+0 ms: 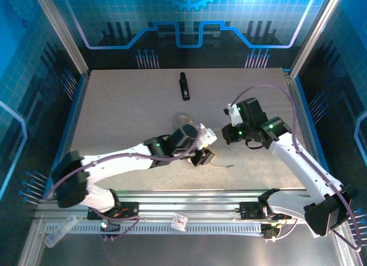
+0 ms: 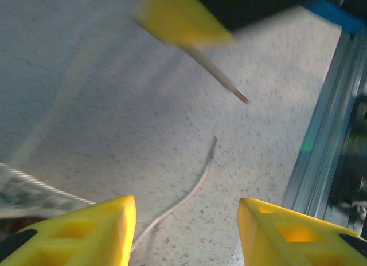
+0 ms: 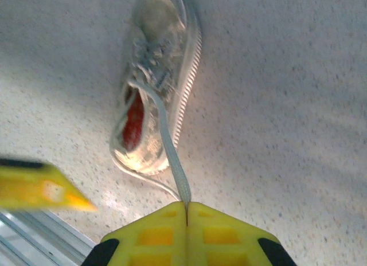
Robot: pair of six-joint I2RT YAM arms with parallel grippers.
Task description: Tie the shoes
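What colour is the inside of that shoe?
Red lining inside the small off-white sneaker; clearest in the right wrist view.

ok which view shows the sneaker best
The right wrist view: the whole sneaker lies in frame, red lining clear, one lace running into the shut jaws of the right gripper. In the top external view the left arm covers most of it. The left wrist view catches a blurred edge of it.

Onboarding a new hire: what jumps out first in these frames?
The right end effector, shut on a lace curving up from the off-white sneaker at mid table. Beside it, the left end effector stands open over a loose lace. A black bar lies toward the far edge.
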